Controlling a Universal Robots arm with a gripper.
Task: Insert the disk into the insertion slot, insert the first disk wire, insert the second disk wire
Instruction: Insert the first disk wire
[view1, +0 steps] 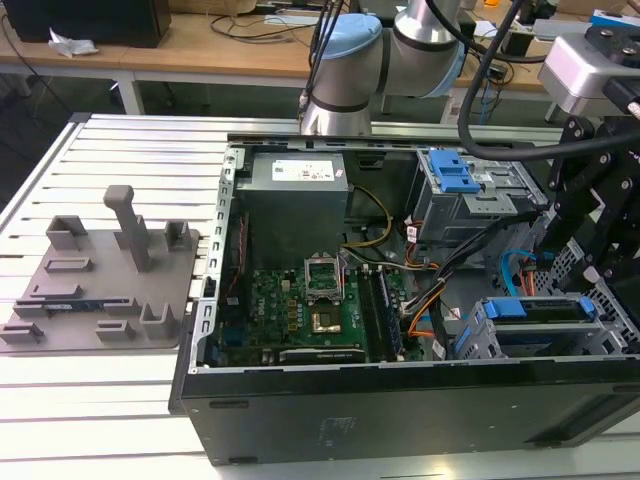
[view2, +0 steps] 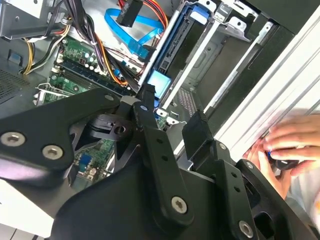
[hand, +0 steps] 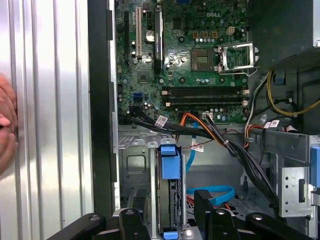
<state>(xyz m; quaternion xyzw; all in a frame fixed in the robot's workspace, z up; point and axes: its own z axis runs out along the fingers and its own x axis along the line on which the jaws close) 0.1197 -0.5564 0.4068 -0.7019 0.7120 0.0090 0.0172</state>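
**A:** Entry one, the pincer (hand: 170, 212). Condition?

**B:** Fingers (hand: 205, 210) were spread, one either side of the disk (hand: 170, 190), with nothing gripped. A gap showed between each finger and the blue caddy.

**A:** Entry two, the disk. Location?

**B:** It stood on edge inside the insertion slot (view1: 475, 335), the low grey cage at the case's corner toward the exterior view's right. The larger cage (view1: 450, 185) with the blue latch was near it. The disk looked seated, by my judgement, which would account for the spread fingers.

**A:** Orientation?

**B:** The long axis ran across the exterior view, left to right, roughly parallel with the case's near wall. The blue tab end faced the motherboard (hand: 200, 60). The opposite end was in view, clear of the pincer.

**A:** Wires?

**B:** One blue cable (view2: 114, 24), with its black plug hanging free beside the disk's cage. I judged it not yet connected.

**A:** Remaining entries?

**B:** The case (view1: 400, 420) lay open side up on the slatted desk (view1: 100, 400), presumably so the arm could reach the bay from above. A person's hand (view2: 287, 145) was at the desk beside the case's outer wall, clear of the pincer.
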